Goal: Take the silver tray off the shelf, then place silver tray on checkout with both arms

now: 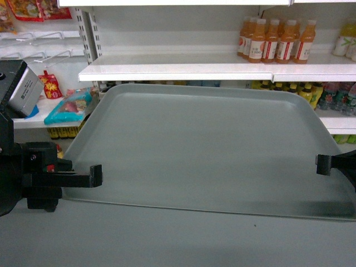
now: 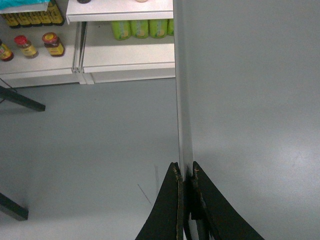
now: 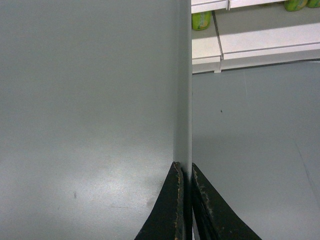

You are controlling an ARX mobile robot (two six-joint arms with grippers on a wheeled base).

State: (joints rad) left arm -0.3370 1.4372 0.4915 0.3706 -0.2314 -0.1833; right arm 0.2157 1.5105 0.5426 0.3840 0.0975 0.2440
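Note:
The silver tray point(image 1: 206, 150), matte grey-green with a low rim, hangs level in the air in front of the white shelf point(image 1: 178, 71). My left gripper point(image 1: 97, 175) is shut on the tray's left rim. In the left wrist view the gripper point(image 2: 185, 170) pinches that rim point(image 2: 182, 100), with grey floor below. My right gripper point(image 1: 324, 165) is shut on the right rim. In the right wrist view it point(image 3: 185, 170) clamps the edge of the tray point(image 3: 85, 100). The checkout is out of view.
Orange drink bottles point(image 1: 276, 40) stand on the upper shelf board, with snack packs point(image 1: 69, 105) at the left. Green bottles point(image 2: 140, 27) and jars point(image 2: 52, 43) fill low shelves. Thin black legs point(image 2: 20, 100) cross the grey floor point(image 2: 100, 150) at the left.

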